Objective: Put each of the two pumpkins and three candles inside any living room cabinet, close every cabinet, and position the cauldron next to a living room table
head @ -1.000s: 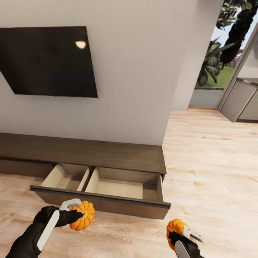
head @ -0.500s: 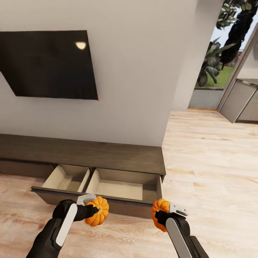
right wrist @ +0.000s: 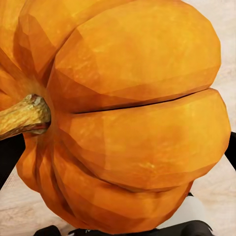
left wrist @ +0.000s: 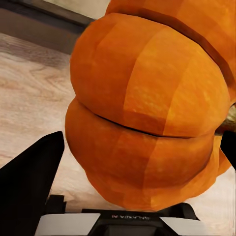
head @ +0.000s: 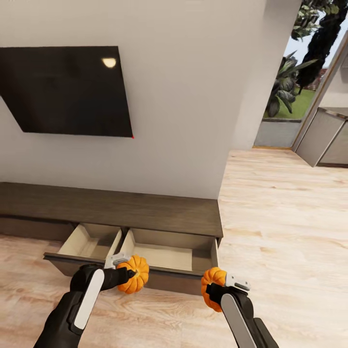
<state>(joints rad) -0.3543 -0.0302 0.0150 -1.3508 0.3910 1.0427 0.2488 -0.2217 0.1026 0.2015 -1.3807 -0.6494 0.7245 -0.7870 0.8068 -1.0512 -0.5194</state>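
Each hand carries one orange ribbed pumpkin. My left gripper is shut on a pumpkin just at the front panel of the cabinet's pulled-out drawer. That pumpkin sits between the dark fingers in the left wrist view. My right gripper is shut on the other pumpkin, slightly in front of the drawer's right end. Its stem and ribs show close up in the right wrist view. The drawer's two pale beige compartments look empty.
A black wall screen hangs above the long dark brown unit. Light wood floor stretches to the right toward a doorway with plants and a grey cupboard.
Both arms moved forward toward the open drawer, carrying their pumpkins. The left pumpkin now reaches the drawer front; the right one came up and inward. The view tilted slightly.
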